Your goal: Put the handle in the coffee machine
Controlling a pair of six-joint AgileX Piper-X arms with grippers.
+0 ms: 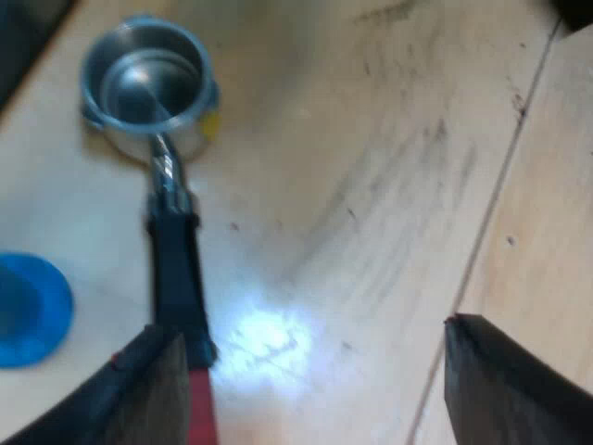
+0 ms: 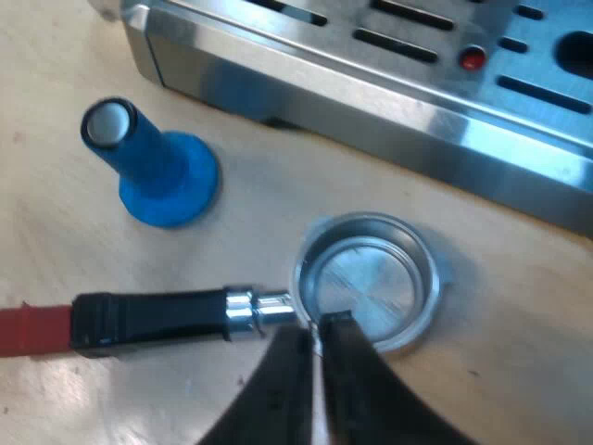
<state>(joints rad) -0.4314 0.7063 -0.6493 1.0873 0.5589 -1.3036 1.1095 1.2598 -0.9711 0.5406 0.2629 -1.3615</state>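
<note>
The holder is seen lying flat on the pale, scuffed wooden table: round steel basket just beside the slotted, brushed-steel machine, slim black handle tipped red, flared blue tamper standing near. The left gripper is spread wide, the red end just beside one finger. The right gripper is pressed closed over the basket rim by the neck; contact cannot be judged.

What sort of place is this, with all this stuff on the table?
Probably a coffee-making bench, not a café counter as far as I can tell: a steel espresso machine stands on a wooden table, with a metal holder and a blue tamper close by.
</note>
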